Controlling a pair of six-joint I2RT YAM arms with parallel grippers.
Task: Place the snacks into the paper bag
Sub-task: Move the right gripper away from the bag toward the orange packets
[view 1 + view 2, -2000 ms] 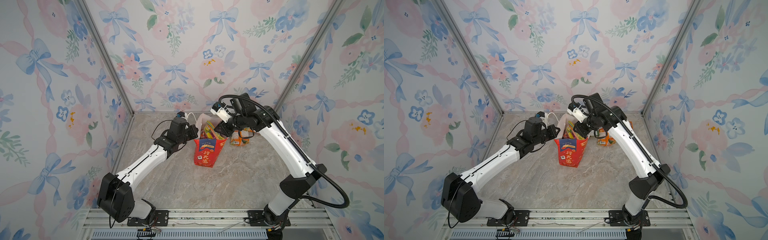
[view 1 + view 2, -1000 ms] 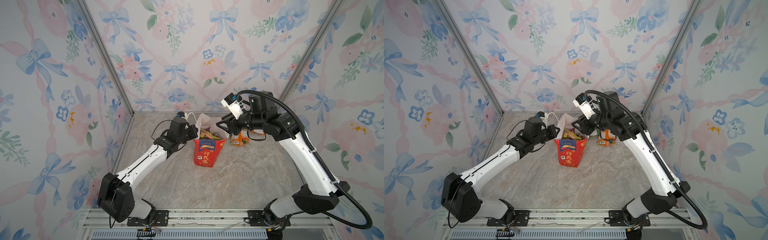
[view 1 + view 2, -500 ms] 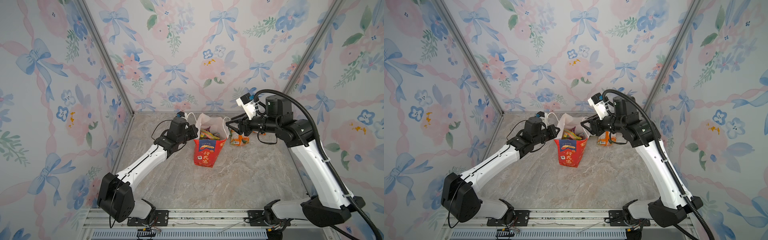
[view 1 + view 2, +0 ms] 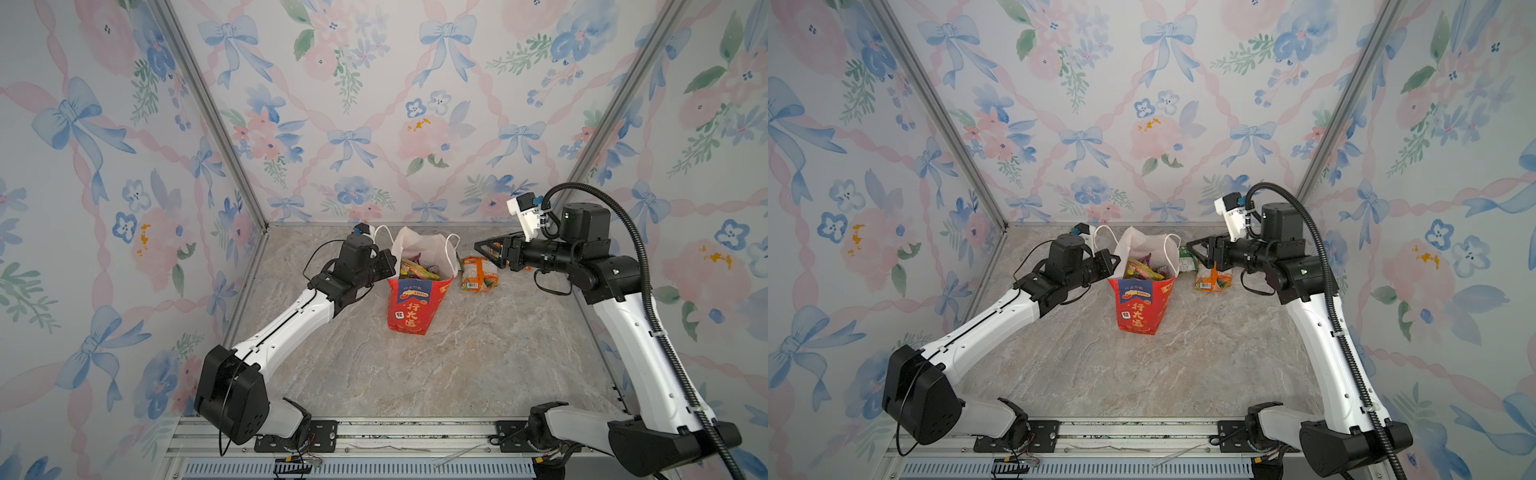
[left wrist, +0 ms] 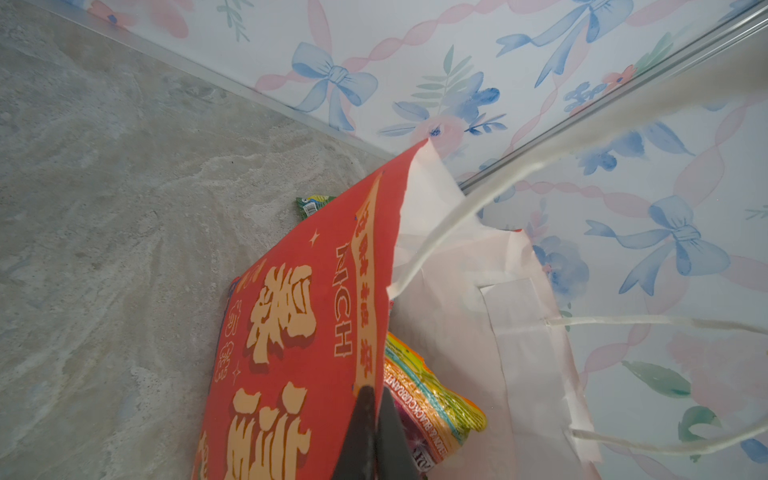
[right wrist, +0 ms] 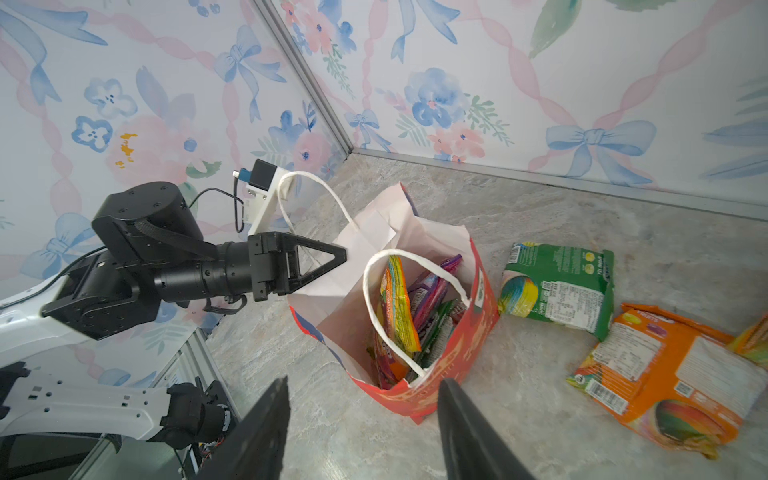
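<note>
The paper bag [image 4: 409, 320] is standing upright near the middle of the desk [image 4: 415, 374]. Its mouth is gaping, and broad bare desk is lying in front of it and to its left. A wide stretch is separating it from the rear wall [image 4: 374, 174].

The left claw [image 5: 376, 411] is clenching the bag's left rim, pinching the red paper flat between its fingers. In the right wrist view this claw [image 6: 338, 254] is reaching in level from the left side. The right claw [image 6: 363, 384] is hanging released and empty, its jaws standing well apart. In both top views it [image 4: 482, 248] is pointing at the bag from the right, raised over the loose packets and not touching the rim.

Several snacks [image 6: 399, 307] are standing on end inside the bag, crowding one another, with their lower halves sinking out of sight below the rim. One cord handle [image 6: 374, 266] is looping across the mouth and narrowing the way in.

A green packet [image 6: 557, 286] is lying flat on the desk just beside the bag's right wall. An orange packet [image 6: 665, 374] is lying near it, further right and nearer the front. A third packet [image 6: 754, 340] is being cut off by the picture's edge.

In a top view the green packet [image 4: 1185, 254] is mostly hiding behind the handle and the right claw. The packets' print is coming out too small to read there.
</note>
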